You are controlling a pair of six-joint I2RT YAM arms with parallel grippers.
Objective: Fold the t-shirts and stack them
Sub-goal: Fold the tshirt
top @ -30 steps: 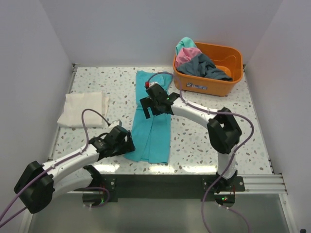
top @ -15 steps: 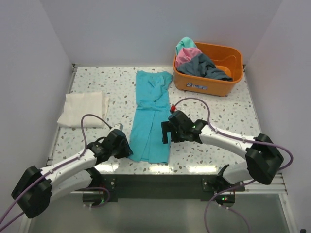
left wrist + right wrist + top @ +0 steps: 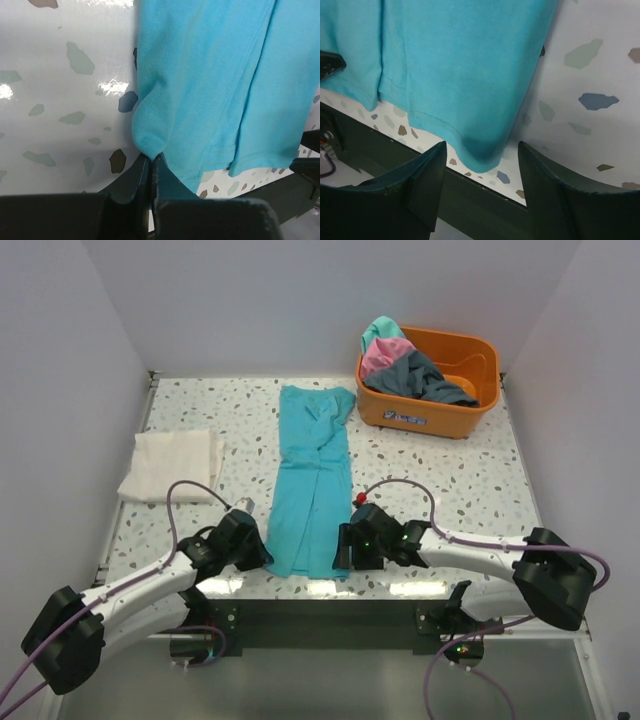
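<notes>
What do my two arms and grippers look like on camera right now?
The left arm and right arm both have white links between chunky black joint housings. A purple cable loops along each arm. The right wrist carries a small red tab. The left gripper and right gripper have matte black, wedge-shaped fingers.

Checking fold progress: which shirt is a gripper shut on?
The teal t-shirt spread in a strip mid-table: the left gripper pinches its near-left corner. The cream shirt and the heap in the tub lie untouched.
</notes>
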